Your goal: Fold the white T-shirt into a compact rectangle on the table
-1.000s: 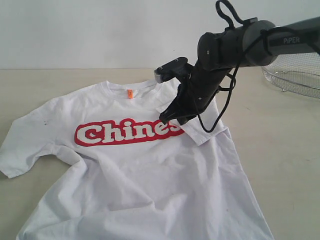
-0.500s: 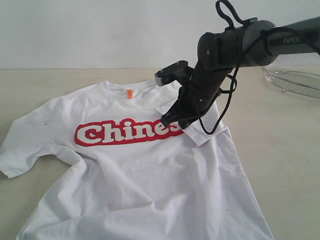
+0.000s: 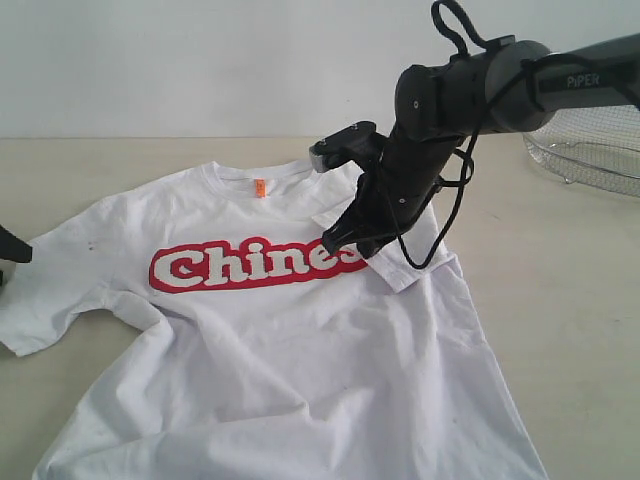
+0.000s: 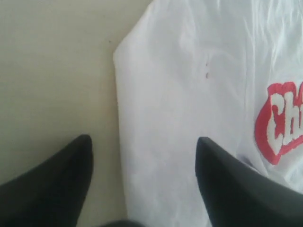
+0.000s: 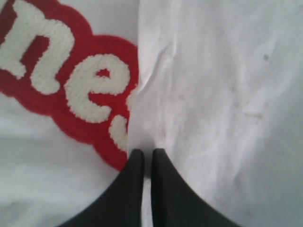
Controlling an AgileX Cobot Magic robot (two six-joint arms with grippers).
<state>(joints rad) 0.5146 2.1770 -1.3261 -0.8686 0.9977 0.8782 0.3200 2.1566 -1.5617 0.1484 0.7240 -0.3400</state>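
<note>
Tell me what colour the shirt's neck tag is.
The neck tag is orange, clearest in the exterior view.

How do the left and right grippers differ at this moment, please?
The left gripper is open; the right gripper is shut. The left gripper is over the shirt's flat sleeve and the table; the right gripper is at the folded sleeve beside the red lettering. Both have black fingers.

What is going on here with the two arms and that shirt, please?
A white short-sleeved cotton T-shirt with red lettering lies face up on the pale beige tabletop, being folded. One sleeve is already turned in over the lettering; the right arm has its jaws shut at that fold's edge, though a pinch on cloth cannot be confirmed. The left arm holds its jaws open over the other sleeve, which lies flat.
</note>
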